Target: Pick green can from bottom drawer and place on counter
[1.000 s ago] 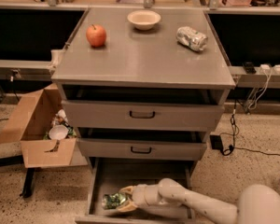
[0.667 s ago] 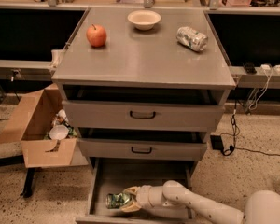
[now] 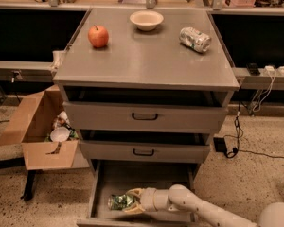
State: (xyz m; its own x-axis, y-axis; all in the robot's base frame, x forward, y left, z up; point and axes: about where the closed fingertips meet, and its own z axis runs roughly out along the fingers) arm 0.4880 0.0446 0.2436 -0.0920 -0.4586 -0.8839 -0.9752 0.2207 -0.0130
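Reaching in low from the right, with the gripper (image 3: 130, 201) set about the right end of the green can (image 3: 117, 202), down inside the pulled-out bottom drawer (image 3: 151, 176). Cannot tell whether clenched on the can or only closing round it. Apparently lying on its side, on the grey floor near the drawer's front left, not yet raised. Compared with a second ago, very little moved: gripper and can keep almost the same spot, with the can perhaps a touch further right and the pale arm drawn slightly back with it. Read as the grasp step being settled rather than the lift begun, so most of the task remains. Next, probably a firm hold, then up and clear of the drawer front and the two upper drawers (image 3: 144, 116), both standing a little open above. Up on the counter (image 3: 146, 67): an apple (image 3: 98, 36) at left, a bowl (image 3: 146, 19) at the back, a silver-white can (image 3: 195, 38) on its side at right, with bare grey surface in the middle and front for the placing. Off to the left on the floor, a cardboard box (image 3: 35, 129) with oddments inside.
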